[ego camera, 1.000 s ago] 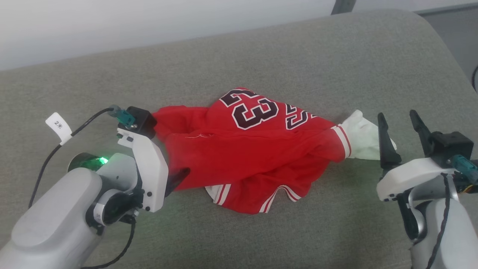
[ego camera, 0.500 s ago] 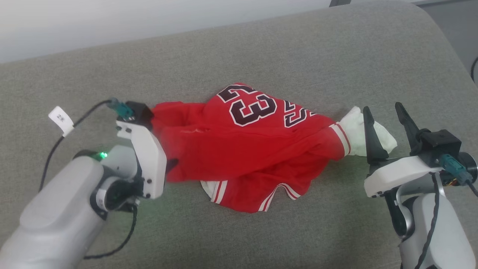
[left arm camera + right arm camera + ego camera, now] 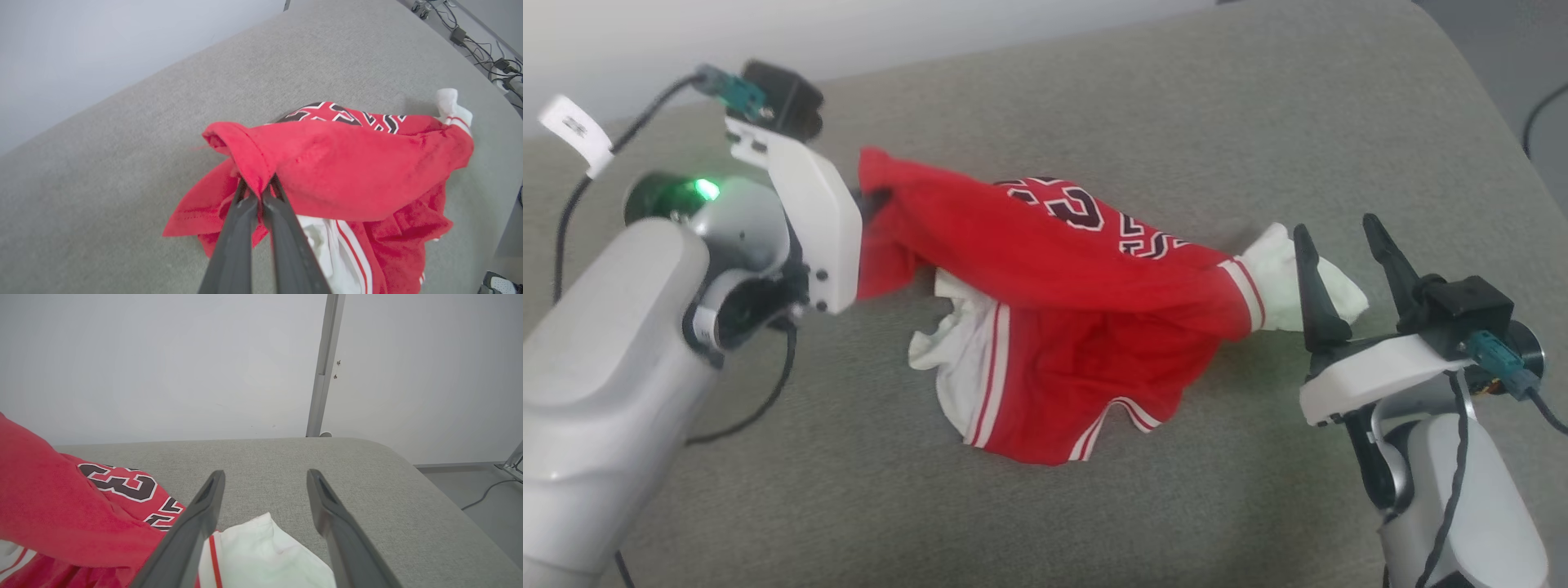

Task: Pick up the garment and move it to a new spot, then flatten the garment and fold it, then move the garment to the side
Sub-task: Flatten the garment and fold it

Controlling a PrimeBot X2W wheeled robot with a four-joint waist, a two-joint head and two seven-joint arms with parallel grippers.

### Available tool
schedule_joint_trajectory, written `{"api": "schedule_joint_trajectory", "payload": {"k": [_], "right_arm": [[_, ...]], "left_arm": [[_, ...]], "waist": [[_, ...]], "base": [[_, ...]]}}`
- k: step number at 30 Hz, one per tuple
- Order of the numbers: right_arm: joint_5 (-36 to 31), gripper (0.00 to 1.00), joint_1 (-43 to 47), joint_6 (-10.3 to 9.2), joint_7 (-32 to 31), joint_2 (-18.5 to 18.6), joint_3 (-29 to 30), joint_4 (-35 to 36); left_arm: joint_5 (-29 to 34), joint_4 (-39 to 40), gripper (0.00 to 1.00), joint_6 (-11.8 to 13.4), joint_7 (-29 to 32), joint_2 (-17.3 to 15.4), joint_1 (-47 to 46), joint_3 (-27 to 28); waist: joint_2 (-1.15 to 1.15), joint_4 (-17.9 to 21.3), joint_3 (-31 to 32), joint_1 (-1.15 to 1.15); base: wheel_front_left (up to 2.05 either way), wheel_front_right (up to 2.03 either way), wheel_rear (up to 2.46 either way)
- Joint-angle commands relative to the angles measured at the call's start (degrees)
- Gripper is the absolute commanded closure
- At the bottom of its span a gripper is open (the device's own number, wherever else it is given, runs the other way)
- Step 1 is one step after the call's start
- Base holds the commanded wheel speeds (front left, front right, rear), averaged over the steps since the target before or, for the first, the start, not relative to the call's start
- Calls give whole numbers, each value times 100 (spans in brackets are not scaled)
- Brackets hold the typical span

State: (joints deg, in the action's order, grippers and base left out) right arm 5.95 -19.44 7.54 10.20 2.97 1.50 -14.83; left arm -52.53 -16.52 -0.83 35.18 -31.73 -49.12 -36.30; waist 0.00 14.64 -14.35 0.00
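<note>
Garment: red shirt [image 3: 1078, 278] across the middle of the bench, crumpled. Its left end is held up off the surface, and the rest drapes down and lies on the bench toward the right edge.
Bench: grey fabric top [image 3: 1176, 122] with a rounded far right corner and a pale wall behind the far edge.
Left gripper: [image 3: 259, 190] fingers pressed together on a fold of the shirt's red hem, holding it above the bench nearer the far left. The head view shows the fingers mostly hidden behind the white wrist housing [image 3: 809, 212].
Right gripper: [image 3: 1331, 224] fingers spread wide and holding nothing, low over the bench at the shirt's right end.
Lower sleeve: white with red stripes [image 3: 964, 351], hanging under the raised red fold toward the near edge.
Right sleeve: white [image 3: 1278, 273], lying on the bench at the gripper's left finger. Whether they touch cannot be told.
Lettering: black with white outline [image 3: 1086, 212], on the far side of the shirt, facing up.
</note>
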Motion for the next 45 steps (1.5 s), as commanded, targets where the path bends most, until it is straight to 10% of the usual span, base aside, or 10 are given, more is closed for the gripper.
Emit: {"api": "schedule_joint_trajectory", "payload": {"k": [1, 8, 10, 12, 13, 28, 45], "right_arm": [[63, 0, -103, -10, 72, -14, -70, -20], [253, 0, -239, -10, 219, -14, -296, -170], [298, 0, -258, -10, 257, -11, -352, -235], [333, 0, -307, -10, 296, -13, -400, -293], [341, 0, -332, -10, 311, -14, -411, -313], [206, 0, -330, -10, 399, -12, -202, -416], [267, 0, -270, -10, 359, -14, -209, -120]], "left_arm": [[158, -121, 100, -79, -157, 43, -184, -5], [640, -918, 96, -315, -715, 213, -681, -205], [753, -1208, 65, -364, -770, 272, -740, -316], [758, -1495, 3, -408, -771, 329, -762, -381], [757, -1628, 0, -443, -749, 355, -775, -418], [248, -1663, 0, -613, 120, 342, -869, -653], [-127, 260, 0, 163, 1427, -178, 275, -965]], "waist": [[0, 151, -110, 0], [0, 438, -349, 0], [0, 485, -392, 0], [0, 515, -425, 0], [0, 522, -436, 0], [0, 203, -242, 0], [0, 231, -262, 0]], "base": [[0, 0, 0], [0, 0, 0], [0, 0, 0], [0, 0, 0], [0, 0, 0], [0, 0, 0], [0, 0, 0]]}}
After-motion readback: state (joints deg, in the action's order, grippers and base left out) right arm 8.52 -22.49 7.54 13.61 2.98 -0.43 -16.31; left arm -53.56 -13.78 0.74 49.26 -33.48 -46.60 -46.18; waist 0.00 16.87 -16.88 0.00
